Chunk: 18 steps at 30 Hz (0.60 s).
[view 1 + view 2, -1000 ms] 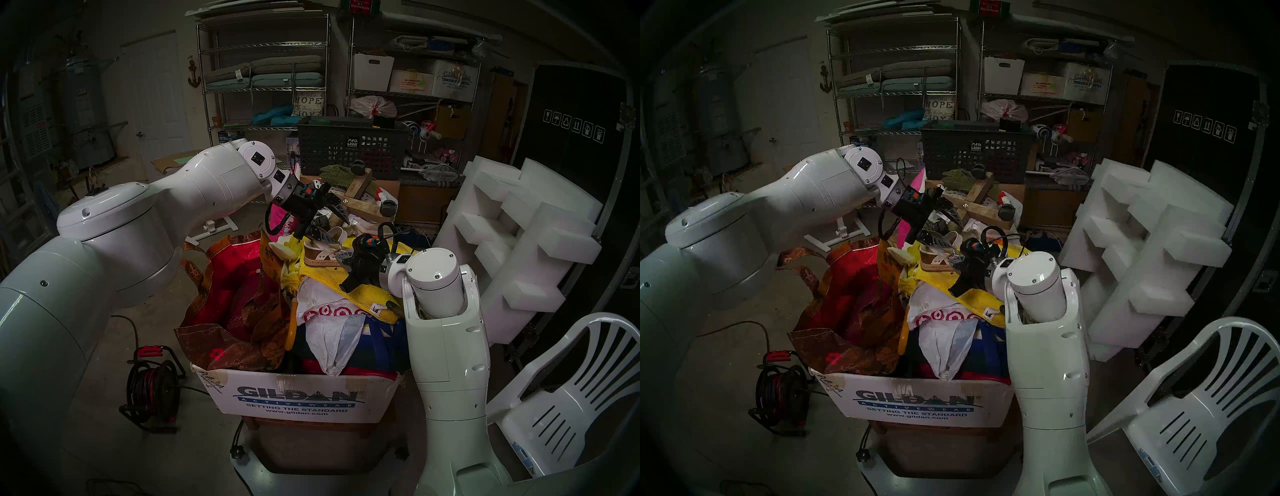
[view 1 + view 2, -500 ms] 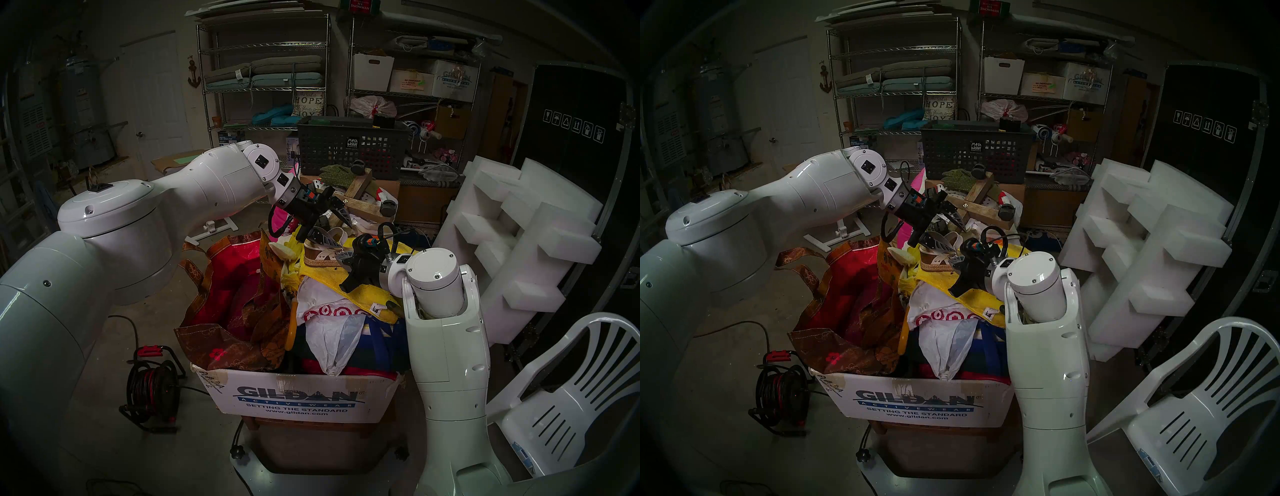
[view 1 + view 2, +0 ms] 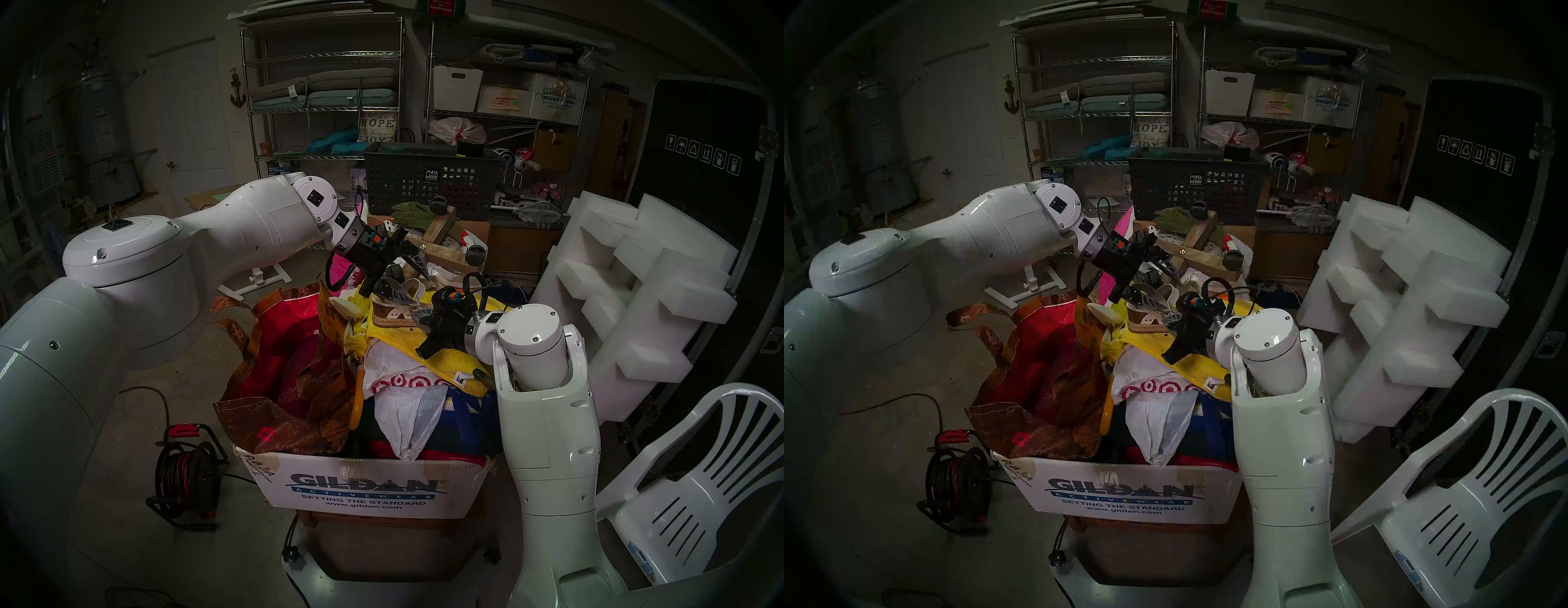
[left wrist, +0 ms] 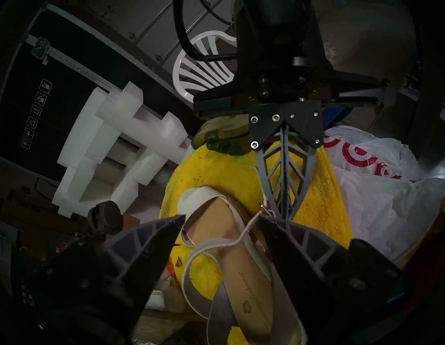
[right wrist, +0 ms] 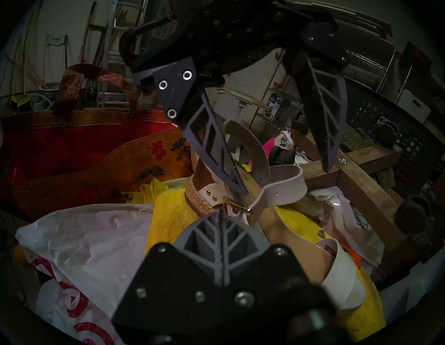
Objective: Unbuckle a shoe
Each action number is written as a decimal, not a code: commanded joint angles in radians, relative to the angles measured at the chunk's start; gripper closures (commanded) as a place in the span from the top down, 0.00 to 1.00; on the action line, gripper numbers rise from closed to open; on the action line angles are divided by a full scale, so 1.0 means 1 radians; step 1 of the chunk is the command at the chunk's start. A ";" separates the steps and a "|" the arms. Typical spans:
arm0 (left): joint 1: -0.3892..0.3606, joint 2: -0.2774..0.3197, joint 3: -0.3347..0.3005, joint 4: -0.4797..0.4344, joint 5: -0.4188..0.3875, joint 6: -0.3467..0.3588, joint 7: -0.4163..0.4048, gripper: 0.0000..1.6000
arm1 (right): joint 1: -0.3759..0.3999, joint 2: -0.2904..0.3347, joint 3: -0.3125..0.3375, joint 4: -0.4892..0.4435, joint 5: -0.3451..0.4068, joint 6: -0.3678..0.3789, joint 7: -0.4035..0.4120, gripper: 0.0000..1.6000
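Observation:
The cream-white shoe (image 3: 392, 312) (image 3: 1146, 318), a jute-soled sandal, lies on a yellow towel (image 3: 449, 358) on top of the heap. Its tan footbed (image 4: 240, 255) faces up, and the ankle strap (image 5: 284, 190) is threaded through the small metal buckle (image 5: 242, 207). My left gripper (image 3: 418, 286) (image 4: 220, 220) hovers open over the heel, the strap loop between its fingers and one fingertip (image 5: 240, 190) close to the buckle. My right gripper (image 5: 220, 213) (image 4: 284, 215) is shut, its tip against the shoe's side beside the buckle. I cannot tell whether it pinches anything.
The heap fills a Gildan cardboard box (image 3: 365, 488) with a red tote bag (image 3: 288, 369) and white plastic bag (image 3: 399, 382). Behind are a wooden castor frame (image 3: 445, 250) and mesh basket (image 3: 428, 182). Foam blocks (image 3: 636, 276) and a chair (image 3: 700, 488) stand right.
My left arm's elbow has swung a little to the left, while its open gripper has only wobbled slightly over the shoe. The right arm has not moved.

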 commanded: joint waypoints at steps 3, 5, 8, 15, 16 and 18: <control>-0.050 0.012 0.044 -0.015 -0.057 -0.008 -0.100 0.80 | 0.012 -0.002 -0.003 -0.020 0.006 0.001 0.002 0.00; -0.054 0.013 0.056 -0.017 -0.067 -0.010 -0.100 0.79 | 0.012 -0.002 -0.003 -0.020 0.006 0.001 0.002 0.00; -0.059 0.014 0.076 -0.016 -0.080 -0.014 -0.096 0.80 | 0.012 -0.002 -0.003 -0.020 0.006 0.001 0.002 0.00; -0.073 0.012 0.118 -0.008 -0.110 -0.026 -0.086 0.78 | 0.012 -0.002 -0.003 -0.020 0.006 0.001 0.002 0.00; -0.071 0.006 0.112 0.007 -0.117 -0.029 -0.107 0.79 | 0.013 -0.001 -0.003 -0.020 0.006 0.001 0.002 0.00; -0.076 0.007 0.129 0.006 -0.124 -0.031 -0.090 0.78 | 0.012 -0.001 -0.003 -0.020 0.006 0.001 0.002 0.00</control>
